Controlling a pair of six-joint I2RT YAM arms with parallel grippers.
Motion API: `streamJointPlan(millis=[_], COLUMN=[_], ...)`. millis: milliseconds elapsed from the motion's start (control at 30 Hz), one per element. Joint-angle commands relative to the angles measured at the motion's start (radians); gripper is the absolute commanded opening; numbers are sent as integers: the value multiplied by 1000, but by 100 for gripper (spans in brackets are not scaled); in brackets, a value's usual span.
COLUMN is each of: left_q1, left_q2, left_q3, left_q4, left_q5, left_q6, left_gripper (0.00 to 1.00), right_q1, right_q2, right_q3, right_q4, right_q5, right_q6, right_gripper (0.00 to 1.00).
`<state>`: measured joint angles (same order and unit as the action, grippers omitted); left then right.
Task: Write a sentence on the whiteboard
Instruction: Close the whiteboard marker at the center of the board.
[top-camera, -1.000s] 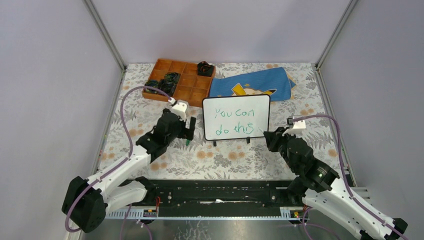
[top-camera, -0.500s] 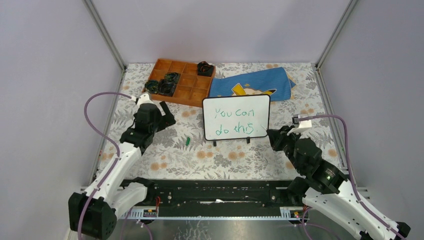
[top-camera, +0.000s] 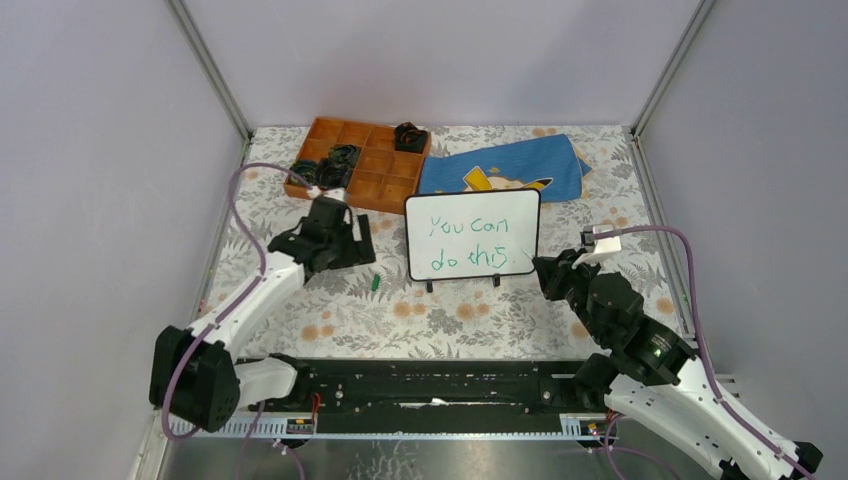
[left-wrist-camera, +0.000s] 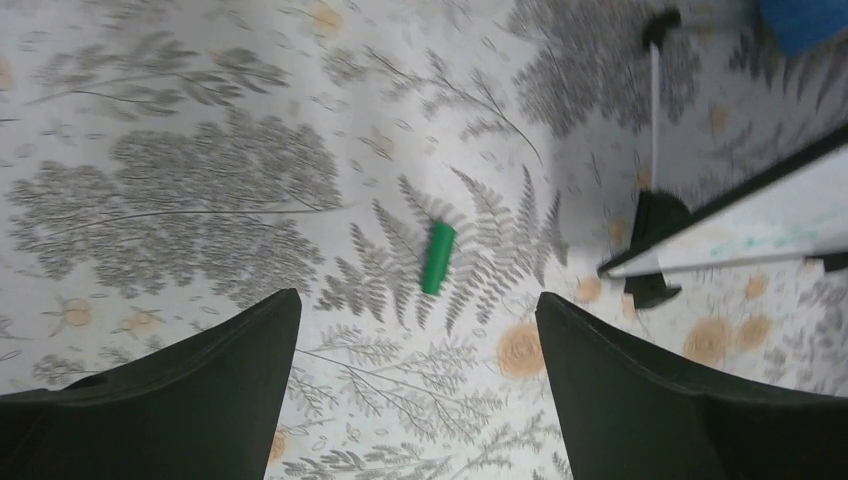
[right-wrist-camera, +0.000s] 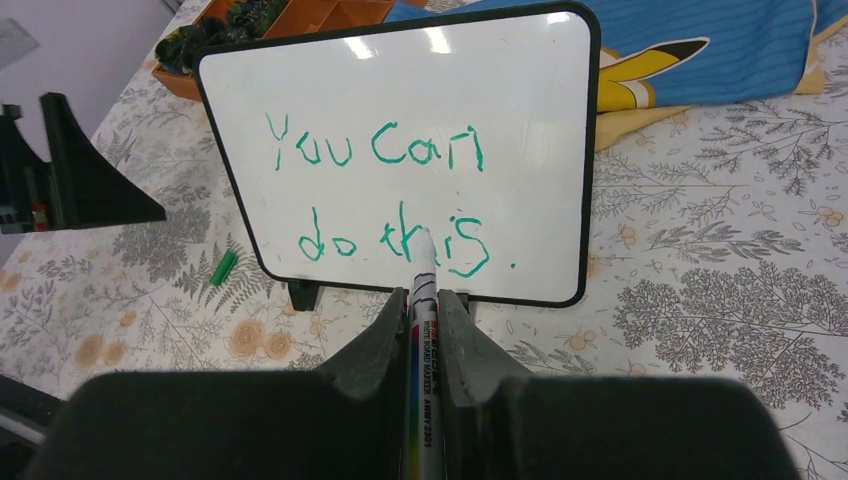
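Floral tabletop (top-camera: 450, 320), left end effector (left-wrist-camera: 417, 300) back near green cap (left-wrist-camera: 437, 258)

One whiteboard (top-camera: 472, 235), one marker (right-wrist-camera: 421, 300), one cap (top-camera: 374, 283) (green), one cloth (top-camera: 505, 167), one tray (top-camera: 385, 165).

Cap (top-camera: 374, 283) left of whiteboard (top-camera: 521, 214); cloth (top-camera: 510, 165), tray (top-camera: 385, 163) behind.

left arm (top-camera: 250, 302) stretched forward and low, left gripper (left-wrist-camera: 417, 298) pointing down with both fingers spread wide, nothing between them; right arm (top-camera: 655, 350) bent at the elbow, right gripper (right-wrist-camera: 425, 300) roughly level, fingers pinched tight on a marker (right-wrist-camera: 421, 262) that pokes out ahead of the tips.
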<state>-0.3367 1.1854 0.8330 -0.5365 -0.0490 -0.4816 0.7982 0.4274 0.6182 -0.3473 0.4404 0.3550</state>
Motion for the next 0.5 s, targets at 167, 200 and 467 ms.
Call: streamJointPlan(millis=[167, 200, 467], left_q1=[-117, -117, -149], left_q2=[226, 243, 385], left_q3=[119, 124, 169], left_q4=[-117, -116, -114], left_q5=[-20, -21, -20], left_q6=[88, 91, 124], left_gripper=[83, 80, 58], right_q1=[-6, -6, -5], right_q2=[2, -2, -19], right_q3=[19, 21, 20], right_q4=[37, 33, 20], right_q5=[-19, -19, -12], right_q6=[-22, -21, -22], right_gripper=[0, 0, 0])
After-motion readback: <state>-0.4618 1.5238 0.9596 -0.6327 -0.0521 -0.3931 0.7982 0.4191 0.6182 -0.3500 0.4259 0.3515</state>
